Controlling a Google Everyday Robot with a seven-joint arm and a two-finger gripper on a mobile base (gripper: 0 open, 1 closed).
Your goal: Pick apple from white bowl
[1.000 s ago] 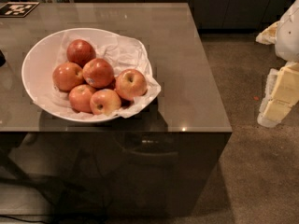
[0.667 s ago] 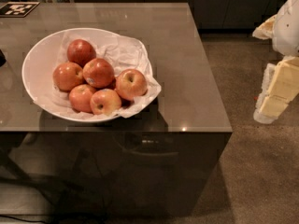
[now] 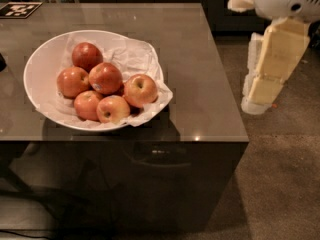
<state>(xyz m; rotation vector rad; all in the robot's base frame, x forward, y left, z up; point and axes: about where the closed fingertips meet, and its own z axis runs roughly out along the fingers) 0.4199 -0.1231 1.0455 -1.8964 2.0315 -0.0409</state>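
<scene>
The white bowl point(image 3: 40, 66), wide, shallow and lined with crumpled white paper, sits on the left half of the table. It holds several apples. The apple point(image 3: 105, 78), round and red-orange with a small dark sticker low on its side, lies in the middle of the pile. A darker red apple point(image 3: 86, 55) lies behind it and a yellow-blushed apple point(image 3: 140, 90) showing its stem dimple lies to its right. My gripper point(image 3: 259, 98), white and cream, hangs pointing down past the table's right edge, well to the right of the bowl and touching nothing.
The grey-brown table point(image 3: 200, 69) ends at a right edge just left of the gripper and at a front edge below the bowl. A black-and-white marker tag point(image 3: 19, 9) lies at the back left corner. Carpeted floor point(image 3: 280, 174) lies to the right.
The gripper has moved left and upward, closer to the table's right edge. The bowl and apples have not moved.
</scene>
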